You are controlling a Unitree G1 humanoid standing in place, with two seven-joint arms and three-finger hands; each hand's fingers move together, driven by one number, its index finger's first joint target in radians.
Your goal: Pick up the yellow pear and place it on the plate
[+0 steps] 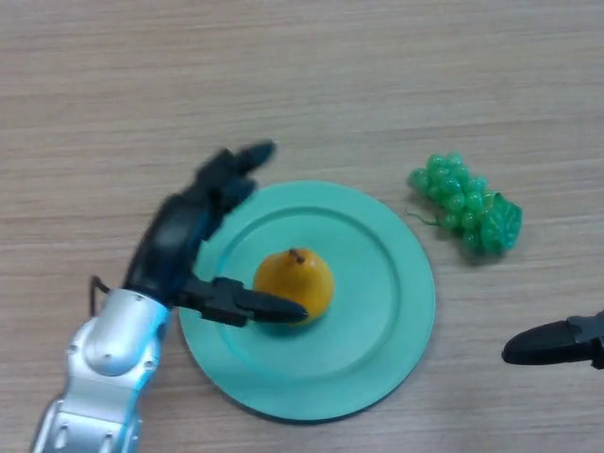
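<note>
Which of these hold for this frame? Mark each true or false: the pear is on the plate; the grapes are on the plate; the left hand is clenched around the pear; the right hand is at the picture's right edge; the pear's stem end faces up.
1. The yellow pear lies on the green plate. True.
2. The bunch of green grapes lies on the plate. False: it sits on the wooden table, to the right of the plate and apart from it.
3. The left hand is clenched around the pear. False: its fingers are spread, with only the thumb beside the pear.
4. The right hand shows at the right edge. True.
5. The pear's stem end faces up. True.
</note>
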